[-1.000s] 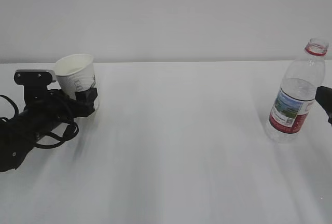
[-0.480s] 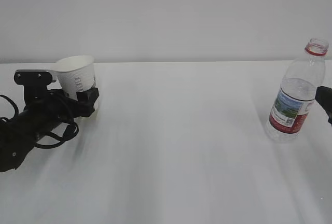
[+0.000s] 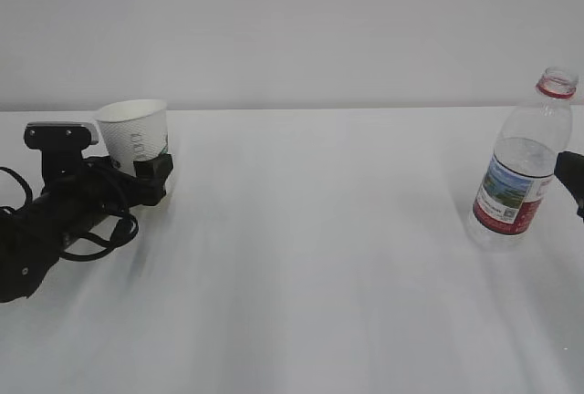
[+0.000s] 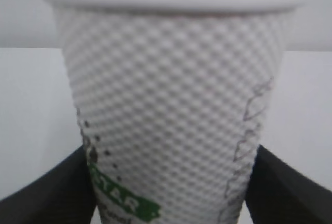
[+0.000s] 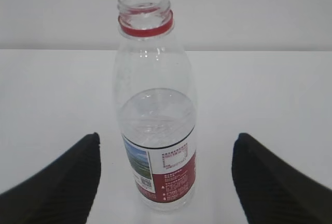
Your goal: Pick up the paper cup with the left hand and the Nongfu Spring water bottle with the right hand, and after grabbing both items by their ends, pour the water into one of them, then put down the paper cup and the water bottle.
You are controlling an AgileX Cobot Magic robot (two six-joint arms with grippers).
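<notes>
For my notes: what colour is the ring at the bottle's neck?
Red; the water bottle's neck ring shows best in the right wrist view.

— What's around the action here?
— Just a plain white worktop (image 3: 310,257), smooth and bare-looking, running back to a pale grey wall (image 3: 301,29).
— Where do they meet?
— A straight line across the frame.

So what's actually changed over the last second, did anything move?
The paper cup went from tilted, its mouth tipped toward the camera, to standing upright on the table, still between the fingers of the left hand. Whether those fingers press the cup cannot be told. The Nongfu Spring water bottle stayed where it was, and so did the right hand, open beside it.
</notes>
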